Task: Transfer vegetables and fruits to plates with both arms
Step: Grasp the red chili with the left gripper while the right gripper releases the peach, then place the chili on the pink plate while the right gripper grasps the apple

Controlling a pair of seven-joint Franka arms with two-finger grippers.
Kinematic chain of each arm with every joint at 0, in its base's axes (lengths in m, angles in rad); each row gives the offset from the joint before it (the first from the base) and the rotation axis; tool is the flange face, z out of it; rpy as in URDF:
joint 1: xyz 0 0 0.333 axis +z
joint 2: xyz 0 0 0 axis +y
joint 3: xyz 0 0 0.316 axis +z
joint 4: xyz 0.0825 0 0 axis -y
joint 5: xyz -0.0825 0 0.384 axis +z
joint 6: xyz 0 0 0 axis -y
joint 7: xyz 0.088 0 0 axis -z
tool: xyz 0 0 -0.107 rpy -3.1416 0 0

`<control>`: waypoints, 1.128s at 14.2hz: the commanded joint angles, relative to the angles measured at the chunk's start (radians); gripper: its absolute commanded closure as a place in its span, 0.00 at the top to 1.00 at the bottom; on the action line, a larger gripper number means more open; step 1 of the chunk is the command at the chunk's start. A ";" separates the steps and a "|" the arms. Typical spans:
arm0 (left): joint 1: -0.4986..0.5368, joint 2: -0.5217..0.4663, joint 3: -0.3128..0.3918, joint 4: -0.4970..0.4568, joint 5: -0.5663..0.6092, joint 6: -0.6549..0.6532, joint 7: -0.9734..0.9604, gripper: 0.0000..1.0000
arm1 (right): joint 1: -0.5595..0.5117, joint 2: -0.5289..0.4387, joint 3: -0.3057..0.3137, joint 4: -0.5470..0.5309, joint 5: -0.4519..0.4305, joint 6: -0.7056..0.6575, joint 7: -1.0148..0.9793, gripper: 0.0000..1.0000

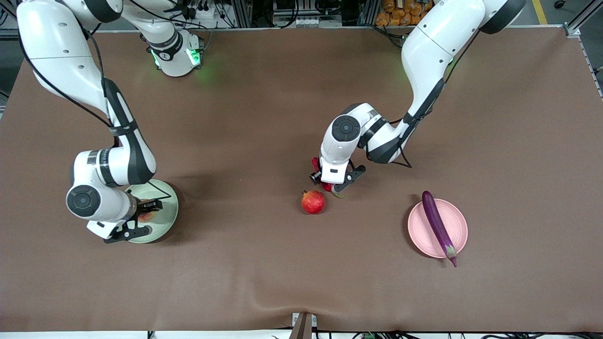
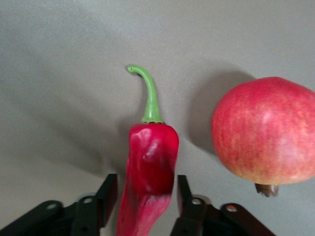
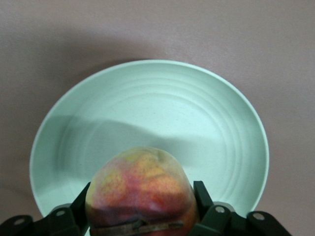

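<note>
While the right gripper point(image 3: 140, 216) is hanging over the pale green plate point(image 3: 216, 123) at the right arm's end of the tabletop point(image 1: 264, 117), its jaws are opening and letting go of the peach point(image 3: 140, 191), above the plate's middle. Near the tabletop's middle, the left gripper point(image 2: 142, 206) is reaching down with its jaws spread, the fingers point(image 2: 107, 194) flanking the red chili pepper point(image 2: 150, 167) without clearly pressing it; the pepper's green stem is pointing away from the gripper. Just beside the pepper, nearer to the front camera, the pomegranate point(image 1: 313, 201) is sitting on the tabletop. Toward the left arm's end, the purple eggplant point(image 1: 438, 225) is lying diagonally across the pale pink plate point(image 1: 419, 230), both ends overhanging the rim.
</note>
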 commanded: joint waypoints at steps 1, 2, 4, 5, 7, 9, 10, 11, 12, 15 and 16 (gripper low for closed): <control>-0.001 -0.003 0.009 -0.016 0.052 0.026 -0.031 0.41 | 0.017 -0.025 0.035 0.031 0.003 -0.024 -0.001 1.00; 0.001 0.000 0.009 -0.016 0.055 0.026 -0.031 0.32 | 0.036 -0.026 0.042 0.072 0.037 -0.065 -0.001 1.00; 0.016 0.000 0.012 -0.021 0.055 0.025 -0.020 0.04 | 0.073 -0.024 0.044 0.157 0.103 -0.132 0.007 1.00; 0.027 -0.016 0.020 -0.024 0.060 0.017 -0.015 0.00 | 0.080 -0.026 0.044 0.172 0.152 -0.145 0.026 1.00; 0.058 -0.069 0.020 -0.022 0.065 -0.012 -0.014 0.00 | 0.074 -0.021 0.044 0.175 0.302 -0.143 0.133 1.00; 0.102 -0.140 0.018 -0.013 0.071 -0.097 0.049 0.00 | 0.089 -0.018 0.042 0.175 0.440 -0.142 0.253 1.00; 0.133 -0.173 0.018 -0.013 0.071 -0.133 0.090 0.00 | 0.101 -0.016 0.042 0.175 0.485 -0.137 0.333 1.00; 0.169 -0.207 0.017 -0.013 0.071 -0.168 0.147 0.00 | 0.112 -0.016 0.042 0.179 0.504 -0.136 0.412 1.00; 0.212 -0.229 0.015 -0.013 0.071 -0.197 0.214 0.00 | 0.135 -0.015 0.042 0.191 0.508 -0.134 0.486 1.00; 0.341 -0.256 0.014 -0.009 0.071 -0.236 0.424 0.00 | 0.245 0.004 0.042 0.229 0.507 -0.085 0.756 1.00; 0.389 -0.255 0.014 -0.007 0.071 -0.237 0.499 0.00 | 0.291 0.017 0.042 0.241 0.507 -0.046 0.837 1.00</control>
